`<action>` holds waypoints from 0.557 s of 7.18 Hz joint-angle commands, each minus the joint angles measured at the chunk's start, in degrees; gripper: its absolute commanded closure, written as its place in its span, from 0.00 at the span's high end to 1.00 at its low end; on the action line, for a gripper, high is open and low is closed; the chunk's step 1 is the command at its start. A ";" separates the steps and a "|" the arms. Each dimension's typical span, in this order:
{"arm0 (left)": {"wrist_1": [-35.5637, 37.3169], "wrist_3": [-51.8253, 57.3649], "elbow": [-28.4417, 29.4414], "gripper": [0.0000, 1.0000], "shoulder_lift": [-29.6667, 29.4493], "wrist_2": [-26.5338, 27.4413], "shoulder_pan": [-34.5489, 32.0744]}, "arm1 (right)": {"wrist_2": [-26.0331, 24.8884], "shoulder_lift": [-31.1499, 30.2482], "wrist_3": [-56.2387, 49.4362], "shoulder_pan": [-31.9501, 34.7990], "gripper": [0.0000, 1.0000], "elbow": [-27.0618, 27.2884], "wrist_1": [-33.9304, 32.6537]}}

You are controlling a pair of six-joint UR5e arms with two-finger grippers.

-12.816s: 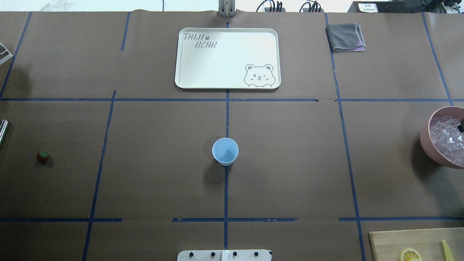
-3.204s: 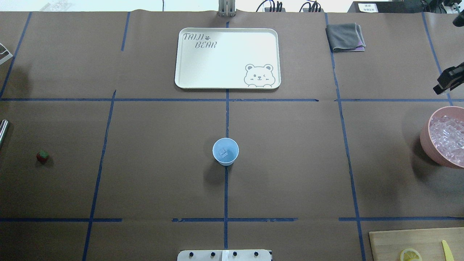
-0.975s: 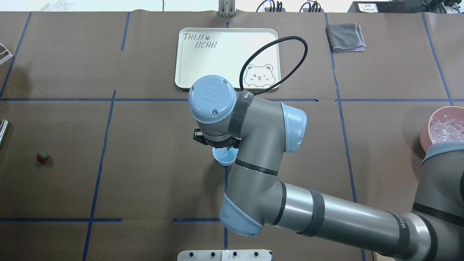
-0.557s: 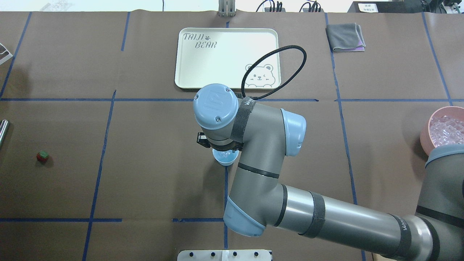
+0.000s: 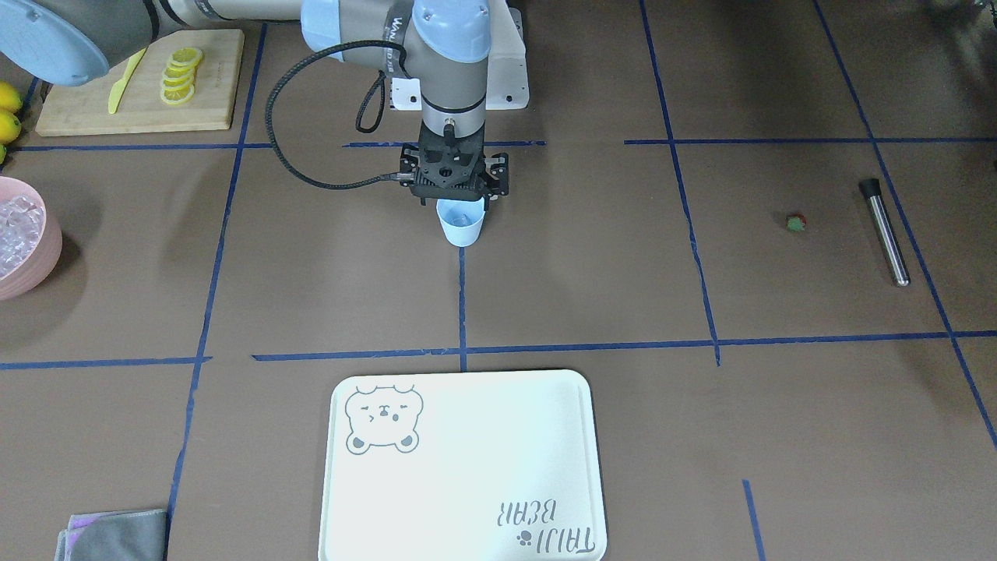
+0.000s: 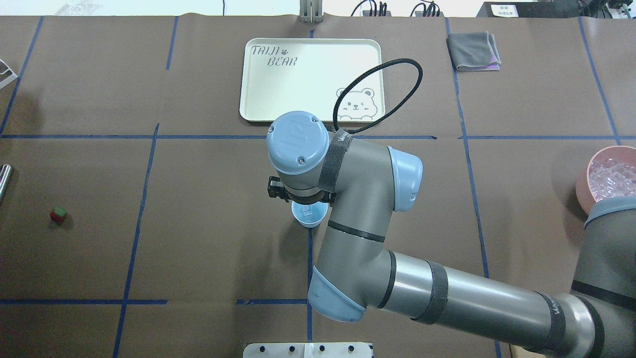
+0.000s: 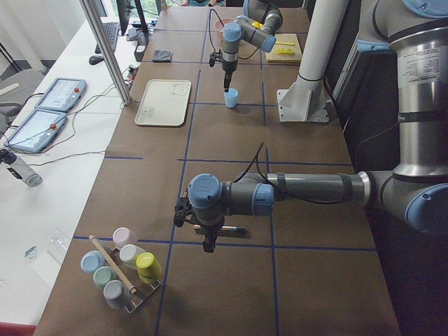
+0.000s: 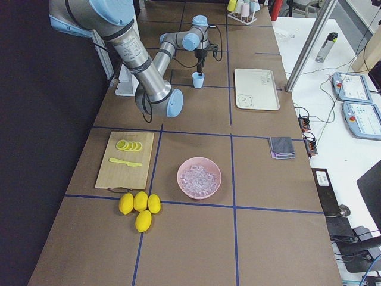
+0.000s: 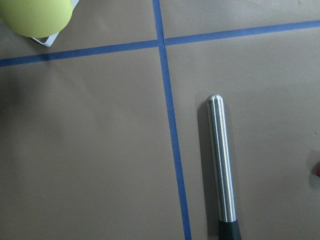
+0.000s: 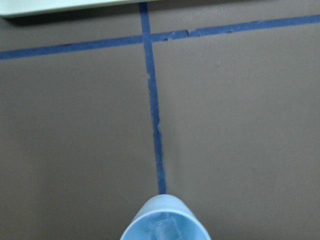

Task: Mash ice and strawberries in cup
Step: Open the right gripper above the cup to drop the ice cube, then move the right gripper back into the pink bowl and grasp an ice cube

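- Exterior front-facing view: the right gripper (image 5: pixel 461 204) hangs over the cup (image 5: pixel 462 230), fingertips at its mouth; the jaw opening is hidden.
- Far to the robot's right, the pink bowl (image 5: pixel 48 257) holds the ice heap (image 5: pixel 15 226).
- At table centre, the cup contains a clear cube (image 10: pixel 162 231).
- Out on the robot's left lies the strawberry (image 5: pixel 795 224), beside the steel rod (image 5: pixel 886 234); the left gripper (image 7: pixel 210 245), jaws unreadable, is likely nearer.

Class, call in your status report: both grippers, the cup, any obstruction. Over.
Right gripper above cup, jaws unreadable. Left gripper over steel muddler, state unclear. Ice in cup; strawberry lies apart, outside it. No obstruction seen near cup.
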 commanded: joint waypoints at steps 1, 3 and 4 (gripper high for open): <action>-0.02 0.09 0.29 1.00 0.08 0.07 0.00 | 9.40 -7.33 -11.20 9.80 1.00 6.84 -0.17; 0.06 0.18 0.47 1.00 0.17 0.07 0.00 | 15.67 -17.18 -27.00 20.35 1.00 13.63 -0.17; 0.07 0.18 0.38 1.00 0.09 0.07 0.00 | 16.91 -24.10 -37.01 23.71 1.00 15.48 0.53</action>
